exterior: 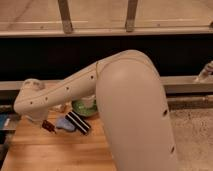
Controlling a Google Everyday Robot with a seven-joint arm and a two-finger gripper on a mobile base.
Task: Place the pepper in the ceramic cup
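Jaws are together, pinched on the small glossy dark red pepper [48, 126], which hangs from the gripper [45, 121] near the left edge of the light wooden tabletop [60, 155], well clear of the wood. The gripper sits tucked under the round white wrist, so most of it is hidden. Your target, the small pale cream ceramic cup [89, 101], stands to the right and further back, on or right against the round green saucer [76, 109]; can't tell which. Between pepper and cup lie a soft pale blue lump [64, 124] and a black-and-white striped block [79, 123], touching each other. So lift before you traverse, carry over both, centre above the cup mouth, point the pepper's long axis down, lower, then release. A sideways drop would likely bridge the rim or tip into the saucer. The bulky white arm [130, 110] covers much of the table's right side. Behind is a dark recess under a pale ledge [187, 82], with metal uprights [65, 15] at top and speckled grey floor [192, 135] at right.
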